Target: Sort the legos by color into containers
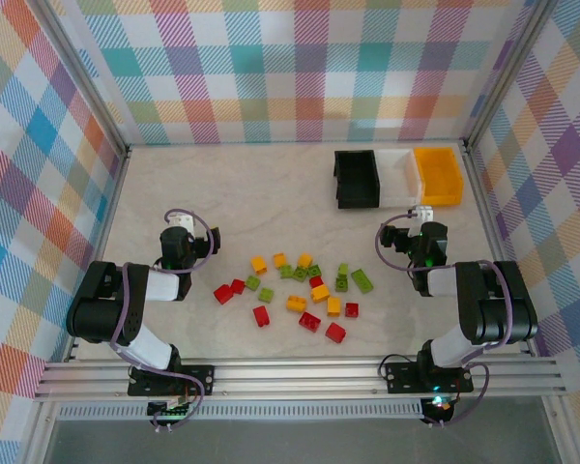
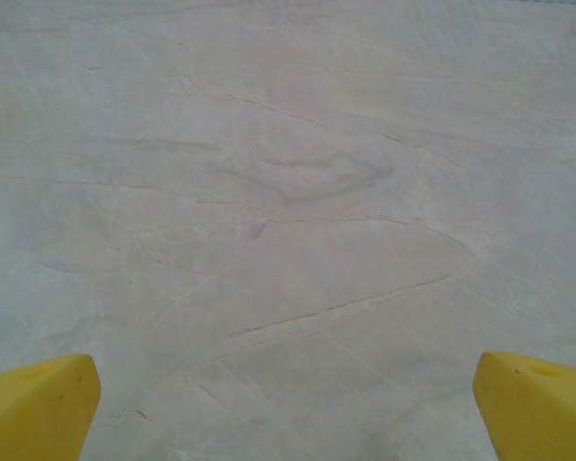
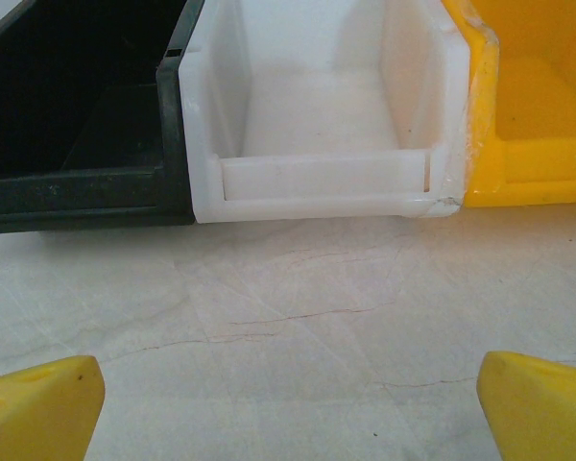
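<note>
Red, yellow-orange and lime green legos [image 1: 295, 290] lie scattered on the counter [image 1: 232, 193], toward its near edge, between the two arms. None lies in a bin.

Three containers stand in a touching row at the far right of the counter. From left to right: black bin [image 1: 357, 179], white bin [image 1: 398, 174], orange-yellow bin [image 1: 437, 174].

Left tool [image 2: 288, 413]: yellow fingers [image 2: 34, 403] spread wide apart, gripping nothing, positioned over bare counter to the left of the legos.

Right tool [image 3: 288, 413]: fingers [image 3: 538, 403] likewise spread wide apart, gripping nothing, positioned near the front wall of the white bin and apart from it.
</note>
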